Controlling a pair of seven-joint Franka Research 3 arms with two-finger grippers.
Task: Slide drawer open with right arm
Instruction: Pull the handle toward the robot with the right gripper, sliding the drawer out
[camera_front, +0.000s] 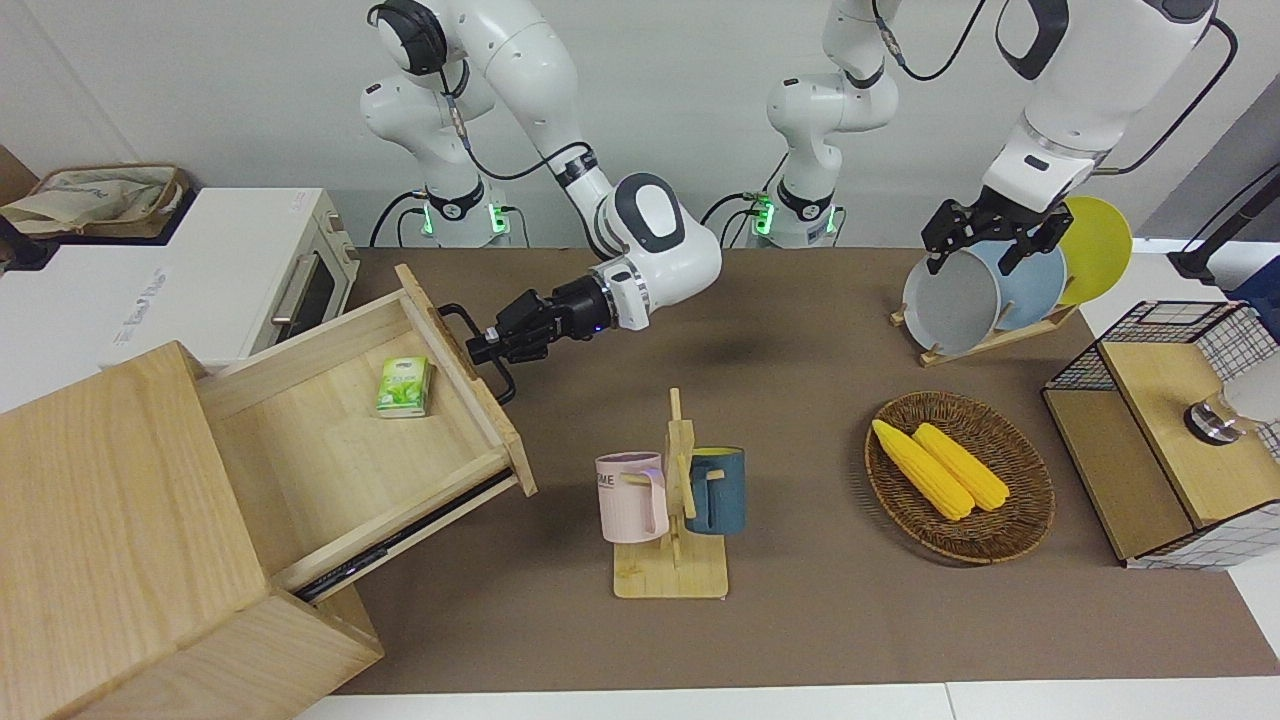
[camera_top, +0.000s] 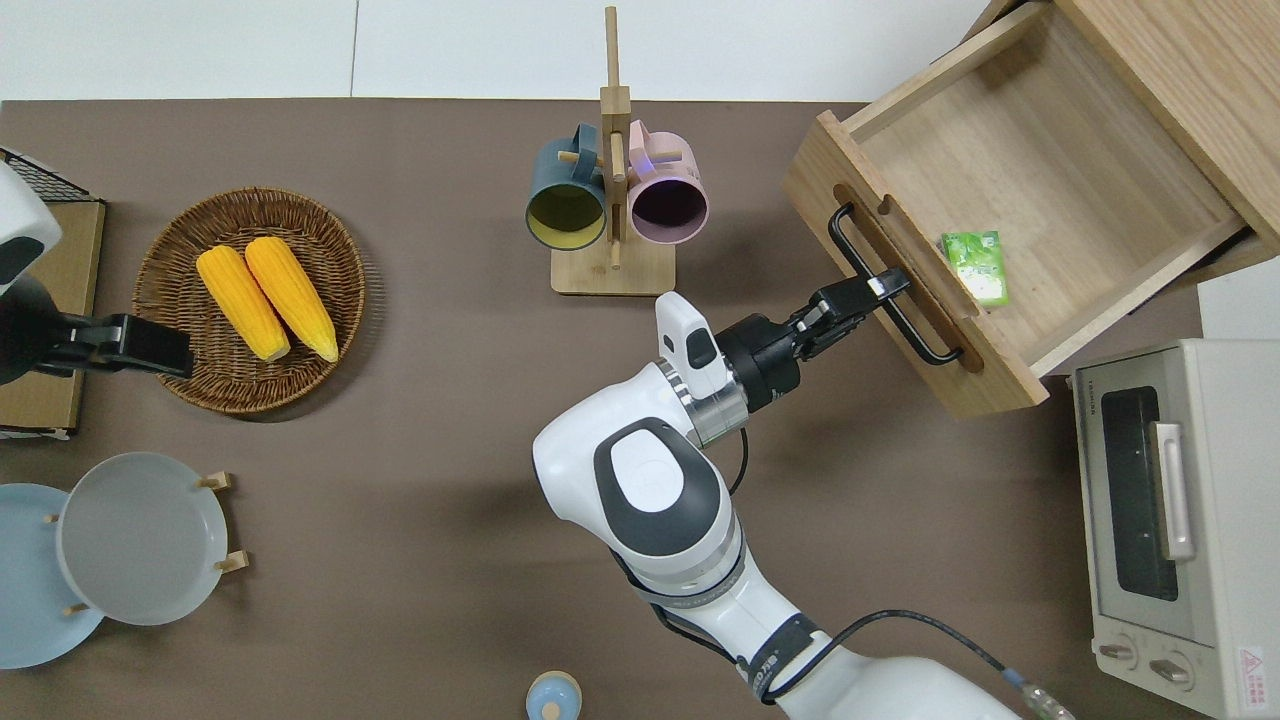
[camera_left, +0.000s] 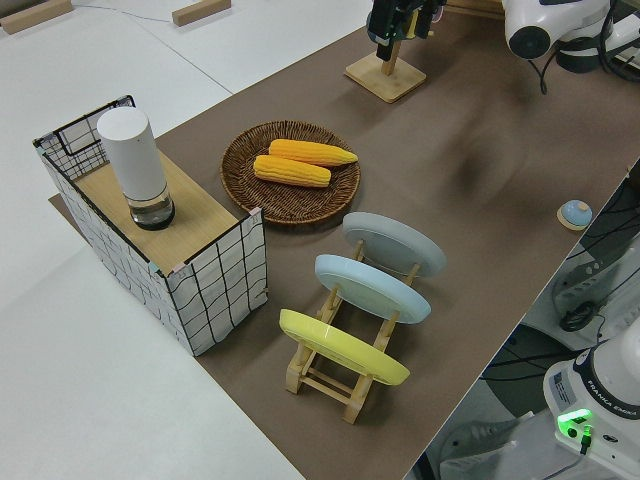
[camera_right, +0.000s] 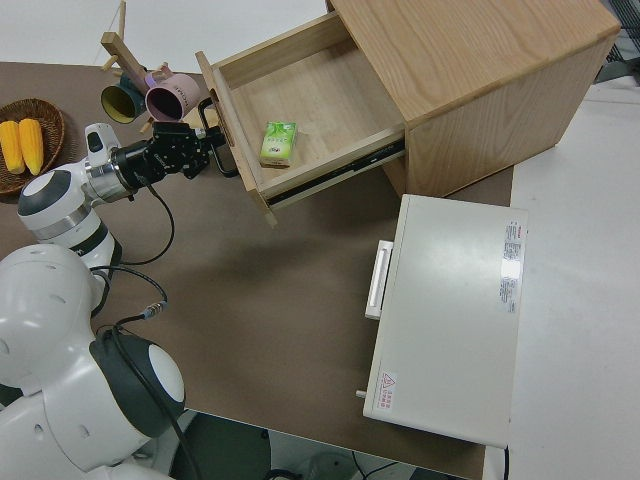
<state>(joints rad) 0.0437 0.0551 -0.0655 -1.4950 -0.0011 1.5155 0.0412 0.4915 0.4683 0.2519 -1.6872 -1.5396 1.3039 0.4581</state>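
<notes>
Right gripper (camera_top: 868, 298) clamped on the black loop handle (camera_top: 890, 290) of the drawer (camera_top: 1020, 190), fingers pinching the bar near its middle. Wrist in line with the slide direction, presumably so the pull runs straight along the rails rather than racking the box sideways. Mid-bar grip likely for the same reason: even load on both runners.

Drawer pulled well out of the pale wood cabinet (camera_front: 110, 520), at the right arm's end of the table, interior fully exposed. Small green packet (camera_top: 977, 265) lying flat on the drawer floor, close to the front panel. Dark slide rail visible under the drawer side in the front view. Looks near the end of travel; task judged essentially done, only release and retreat left. Risk if pulled further: hitting the rail stop and dragging the whole cabinet.

White toaster oven (camera_top: 1170, 520) beside the cabinet, nearer to the robots, clear of the drawer front. Mug rack (camera_top: 612, 250) with a blue mug (camera_top: 566, 200) and a pink mug (camera_top: 668, 198) near the drawer's front corner, not touching; worth watching on the retreat path.

Left arm parked; left gripper (camera_front: 985, 235) fingers impossible to judge. Corn basket (camera_top: 250, 300), plate rack (camera_front: 985, 335) and wire-mesh cabinet (camera_front: 1160, 430) toward the left arm's end, well apart from the work.
</notes>
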